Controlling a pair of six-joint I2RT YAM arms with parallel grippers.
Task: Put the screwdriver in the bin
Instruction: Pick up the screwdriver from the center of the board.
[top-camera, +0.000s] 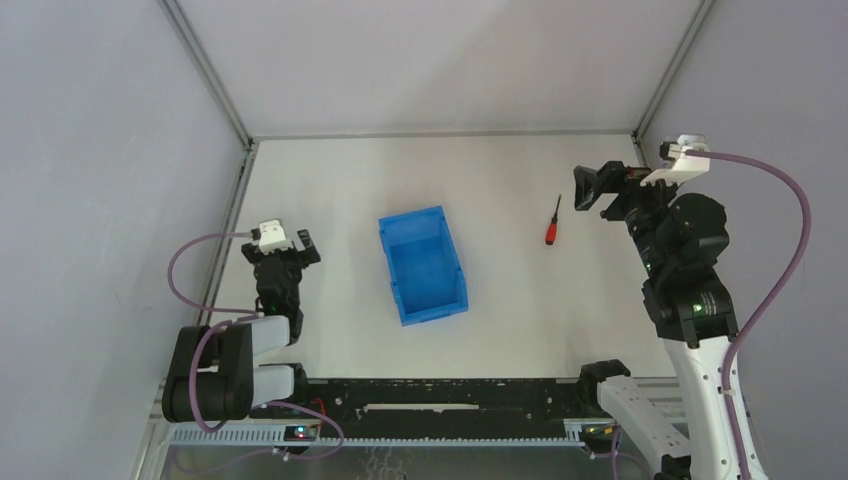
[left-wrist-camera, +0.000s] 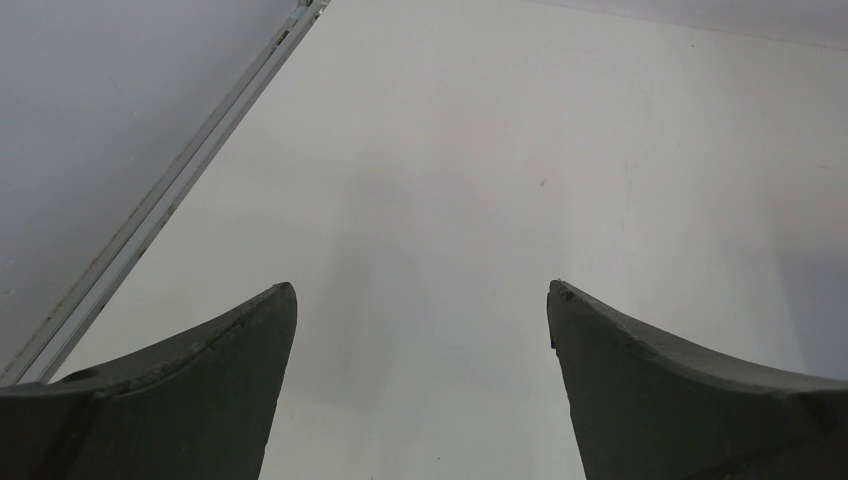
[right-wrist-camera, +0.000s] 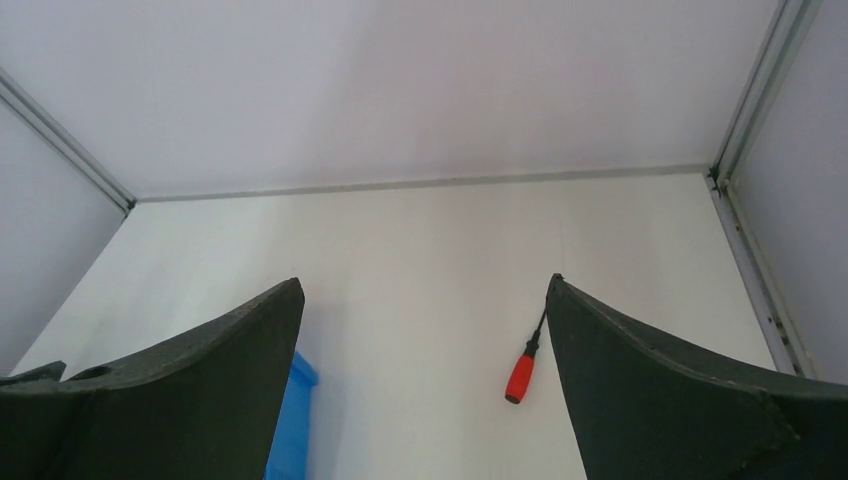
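Right of bin (top-camera: 423, 265), screwdriver (top-camera: 552, 222) flat on table (top-camera: 340, 185), nr right gripper (top-camera: 597, 195).

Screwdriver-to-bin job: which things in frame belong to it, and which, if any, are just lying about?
Job: small red-handled screwdriver with thin black shaft; bright blue rectangular plastic bin; open right end effector, nearest the screwdriver.
Not job: open left end effector; white table; grey enclosure walls.

Bright, even, diffuse light throughout; shadows are faint and soft, focus sharp, no glare.
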